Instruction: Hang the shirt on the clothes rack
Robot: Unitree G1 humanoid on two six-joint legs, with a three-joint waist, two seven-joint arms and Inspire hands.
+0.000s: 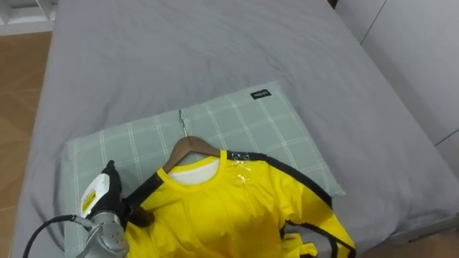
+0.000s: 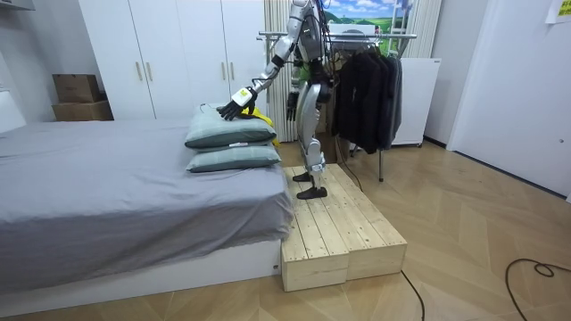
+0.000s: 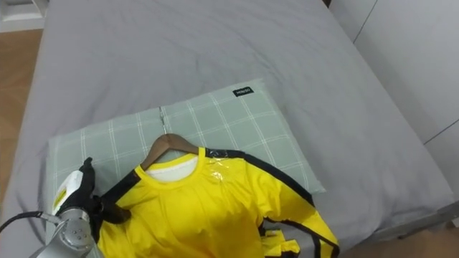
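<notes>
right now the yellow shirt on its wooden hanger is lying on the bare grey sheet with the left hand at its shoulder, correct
Not quite. The yellow shirt on its wooden hanger lies on the green checked pillow, not on the bare grey sheet; the left eye view shows this. The left hand is at its shoulder, as you say.

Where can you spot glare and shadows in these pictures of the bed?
Left eye view: even, soft light; the yellow shirt glints on its shoulder, right of the collar, by the wooden hanger. Room view: the upper pillow throws a soft shadow on the lower pillow.
</notes>
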